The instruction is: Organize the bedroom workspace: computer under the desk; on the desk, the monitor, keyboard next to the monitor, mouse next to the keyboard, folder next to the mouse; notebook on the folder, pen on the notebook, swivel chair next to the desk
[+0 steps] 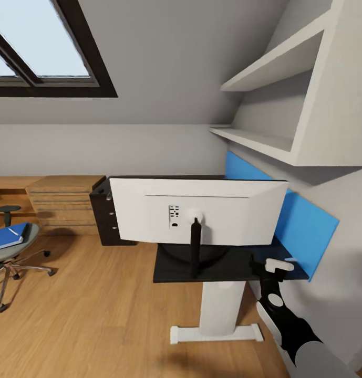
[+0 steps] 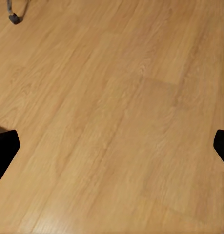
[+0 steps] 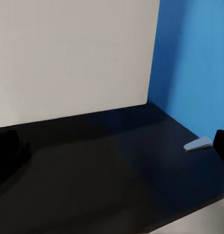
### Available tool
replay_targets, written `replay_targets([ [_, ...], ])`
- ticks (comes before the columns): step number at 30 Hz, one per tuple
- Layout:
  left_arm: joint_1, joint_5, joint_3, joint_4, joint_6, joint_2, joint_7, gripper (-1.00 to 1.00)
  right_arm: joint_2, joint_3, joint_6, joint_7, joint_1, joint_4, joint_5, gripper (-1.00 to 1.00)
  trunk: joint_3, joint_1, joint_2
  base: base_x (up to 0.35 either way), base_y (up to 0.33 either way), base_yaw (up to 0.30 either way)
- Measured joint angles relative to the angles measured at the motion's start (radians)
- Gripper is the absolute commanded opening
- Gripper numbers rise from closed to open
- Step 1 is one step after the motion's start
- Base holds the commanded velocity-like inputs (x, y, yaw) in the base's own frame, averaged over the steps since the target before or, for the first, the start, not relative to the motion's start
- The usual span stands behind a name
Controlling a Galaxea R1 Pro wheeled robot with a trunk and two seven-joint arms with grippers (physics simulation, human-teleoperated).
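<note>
At the lower right of the head view the right gripper hovers over the desk edge, fingers spread with nothing between them. The left gripper is likewise spread above bare wooden floor. Mid-frame, the monitor stands on the desk, white back showing. Far left, the folder lies on the swivel chair.

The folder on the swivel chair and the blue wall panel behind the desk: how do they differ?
The folder is small; the wall panel is far larger. The folder lies flat on the swivel chair seat, at the head view's left; the panel stands upright against the wall beside the desk, at the right. Both are bright blue and rectangular.
</note>
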Motion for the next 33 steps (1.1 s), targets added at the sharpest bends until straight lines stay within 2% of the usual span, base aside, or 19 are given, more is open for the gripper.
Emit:
replay_targets([
  [12, 0.000, 0.001, 0.000, 0.000, -0.007, -0.002, -0.001, 1.00, 0.001, 0.001, 0.025, 0.001, 0.000, -0.001, 0.000, 1.00, 0.000, 0.000, 0.000, 0.103, -0.059, 0.000],
  [33, 0.000, -0.001, 0.000, 0.000, -0.007, -0.001, 0.000, 1.00, 0.002, 0.006, 0.019, 0.008, 0.000, 0.000, 0.007, 1.00, 0.000, 0.000, 0.000, 0.294, -0.001, 0.000],
])
